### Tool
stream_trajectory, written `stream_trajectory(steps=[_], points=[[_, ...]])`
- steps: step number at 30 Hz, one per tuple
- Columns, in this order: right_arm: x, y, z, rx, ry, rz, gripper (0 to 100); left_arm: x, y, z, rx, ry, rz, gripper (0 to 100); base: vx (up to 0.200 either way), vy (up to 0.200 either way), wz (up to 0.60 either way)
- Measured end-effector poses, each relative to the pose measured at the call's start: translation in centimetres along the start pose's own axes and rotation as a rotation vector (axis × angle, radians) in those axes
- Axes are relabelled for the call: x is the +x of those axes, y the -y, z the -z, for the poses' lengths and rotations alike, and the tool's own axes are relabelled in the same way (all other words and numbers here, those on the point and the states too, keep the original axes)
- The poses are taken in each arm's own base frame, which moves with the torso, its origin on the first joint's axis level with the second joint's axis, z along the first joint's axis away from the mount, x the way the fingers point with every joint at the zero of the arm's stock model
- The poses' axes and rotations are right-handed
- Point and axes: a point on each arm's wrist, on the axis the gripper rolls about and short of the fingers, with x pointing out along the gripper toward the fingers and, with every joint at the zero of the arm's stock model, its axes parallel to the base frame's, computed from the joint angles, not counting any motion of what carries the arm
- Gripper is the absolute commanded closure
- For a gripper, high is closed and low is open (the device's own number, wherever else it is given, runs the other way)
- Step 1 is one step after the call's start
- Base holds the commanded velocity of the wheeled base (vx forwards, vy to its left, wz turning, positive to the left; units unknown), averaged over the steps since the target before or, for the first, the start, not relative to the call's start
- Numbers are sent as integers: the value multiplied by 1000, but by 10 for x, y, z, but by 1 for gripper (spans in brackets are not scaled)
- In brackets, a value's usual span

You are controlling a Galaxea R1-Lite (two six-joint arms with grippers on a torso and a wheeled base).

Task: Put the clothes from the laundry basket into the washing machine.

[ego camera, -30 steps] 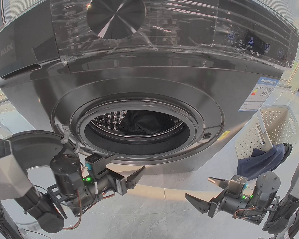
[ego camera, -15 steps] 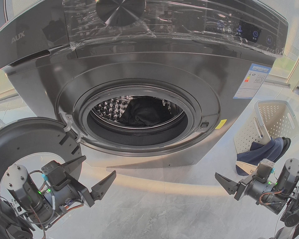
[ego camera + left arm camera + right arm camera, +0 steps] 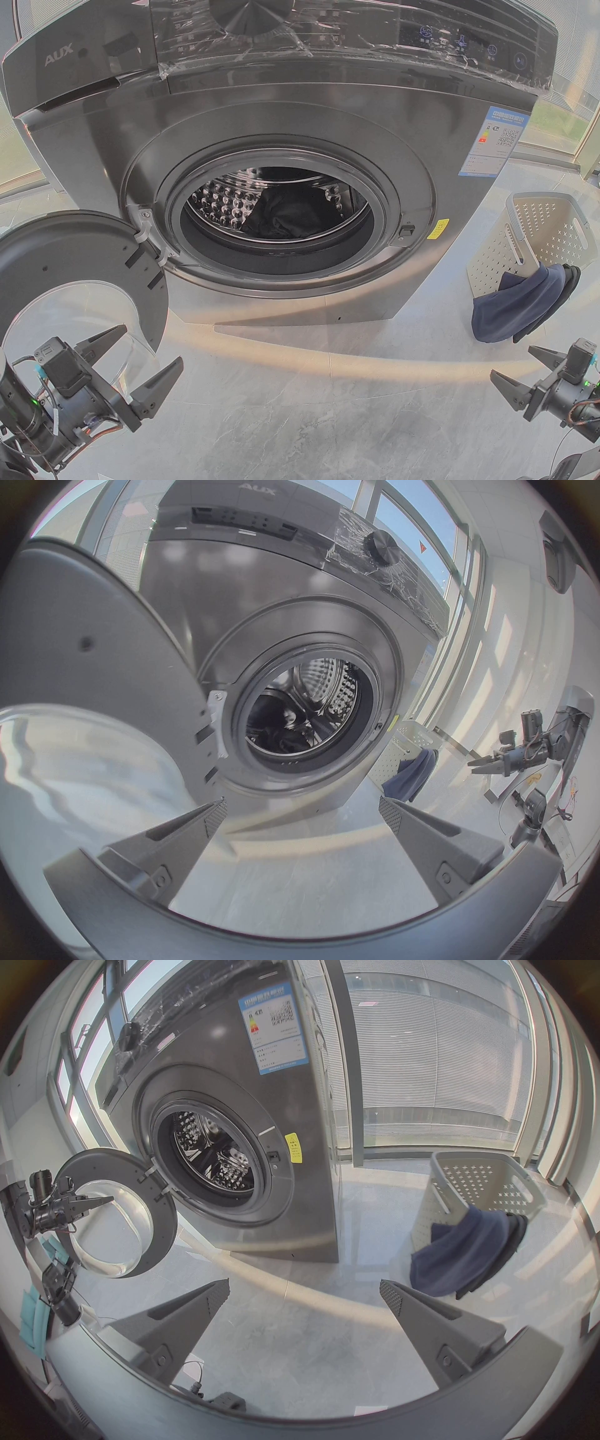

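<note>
Left gripper (image 3: 150, 345): black fingers spread wide, empty, low over the grey marbled floor tiles (image 3: 325, 412), beside the round grey glass-windowed door (image 3: 75, 250), which stands swung open. Right gripper (image 3: 512, 362): likewise wide apart and empty, near the white perforated plastic laundry basket (image 3: 545, 197). A navy cloth (image 3: 515, 303) drapes over the basket's front rim, touching a black cloth (image 3: 565, 284). A black garment (image 3: 290, 212) lies inside the drum of the dark grey front-loading washing machine (image 3: 281, 106).

The washing machine (image 3: 300, 106) lost its top to the head view's upper edge. In its drum, the dark garment's (image 3: 290, 212) lower part sat behind the opening's rim. Right of the machine, draped clothes (image 3: 515, 303) covered the laundry basket's (image 3: 550, 228) near corner.
</note>
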Motion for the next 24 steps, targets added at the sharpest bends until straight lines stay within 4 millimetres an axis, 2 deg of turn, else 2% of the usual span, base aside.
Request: stream_trajectory(steps=[4, 6, 11, 17, 24], points=[[-25, 9, 8, -14, 3, 22, 0, -19, -7, 1, 4, -27, -31, 0, -150, 0, 0], [-37, 14, 12, -24, 18, 40, 0, -30, -11, 2, 3, -36, -48, 0, 0, 0, 0], [-63, 21, 23, -39, 80, 98, 0, -63, -18, 10, -3, -53, -85, 0, -200, 0, 0], [-79, 22, 29, -40, 157, 147, 0, -95, -22, 21, -15, -30, -107, 0, -33, 0, 0], [-89, 22, 35, -32, 224, 195, 0, -123, -22, 40, -22, 2, -156, 0, 0, 0, 0]])
